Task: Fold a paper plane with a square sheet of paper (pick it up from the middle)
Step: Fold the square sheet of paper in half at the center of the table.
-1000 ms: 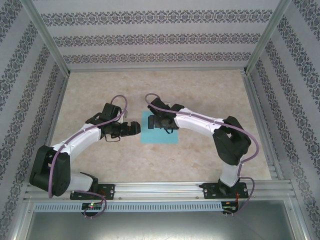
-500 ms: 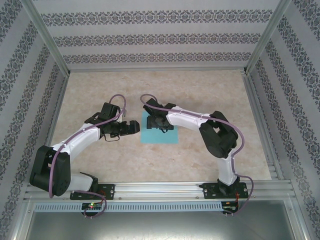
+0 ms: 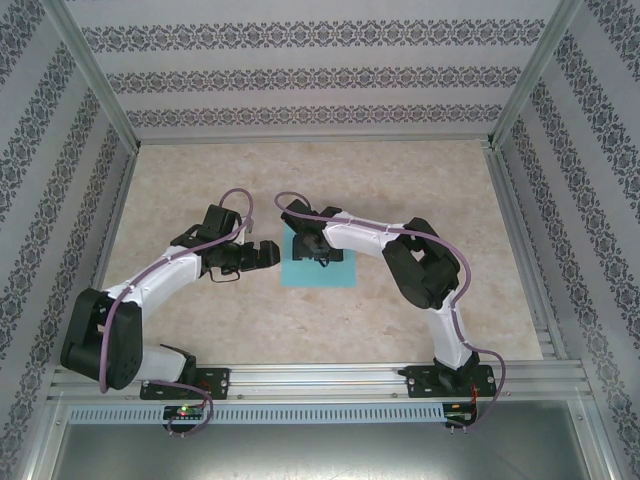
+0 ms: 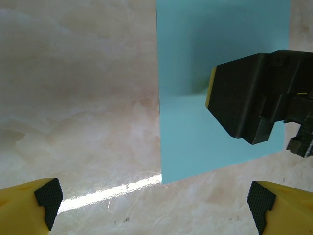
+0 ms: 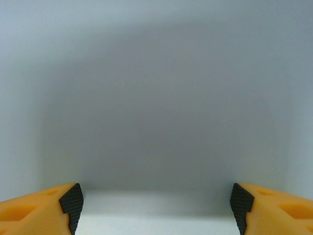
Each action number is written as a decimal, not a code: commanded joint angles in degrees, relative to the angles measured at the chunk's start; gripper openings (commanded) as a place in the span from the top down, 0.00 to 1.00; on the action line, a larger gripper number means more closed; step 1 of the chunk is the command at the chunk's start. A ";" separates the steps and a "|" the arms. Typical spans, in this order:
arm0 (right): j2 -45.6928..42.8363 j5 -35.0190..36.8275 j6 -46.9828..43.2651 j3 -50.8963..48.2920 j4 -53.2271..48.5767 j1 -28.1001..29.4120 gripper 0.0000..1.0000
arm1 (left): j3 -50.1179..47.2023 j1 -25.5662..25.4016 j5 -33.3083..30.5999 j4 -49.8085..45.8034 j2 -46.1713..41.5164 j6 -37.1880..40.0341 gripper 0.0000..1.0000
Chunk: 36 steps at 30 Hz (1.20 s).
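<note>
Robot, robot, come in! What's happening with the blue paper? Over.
Left end effector open, beside the square sheet of paper. Right end effector open, low over it. Paper flat, unfolded. Nothing blocking.

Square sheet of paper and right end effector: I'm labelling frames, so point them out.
square sheet of paper (image 4: 188, 132), left wrist view, bare blue surface.
right end effector (image 5: 156, 201), right wrist view, midway between fingertips.

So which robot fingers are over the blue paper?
The right arm's fingers: they hang over the blue paper. The left arm's fingers sit beside it, above bare table.
</note>
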 commanded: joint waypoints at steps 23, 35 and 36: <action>4.82 2.67 -1.49 2.44 -2.47 0.69 0.31 | 0.44 0.79 1.57 1.61 3.24 1.11 0.00; -1.89 4.91 -4.04 4.54 -3.64 -0.51 0.21 | 0.87 0.75 1.76 1.36 3.96 1.20 0.00; -1.58 4.57 -4.05 4.80 -3.44 -0.86 0.20 | 0.91 0.80 1.76 1.35 3.96 1.26 0.00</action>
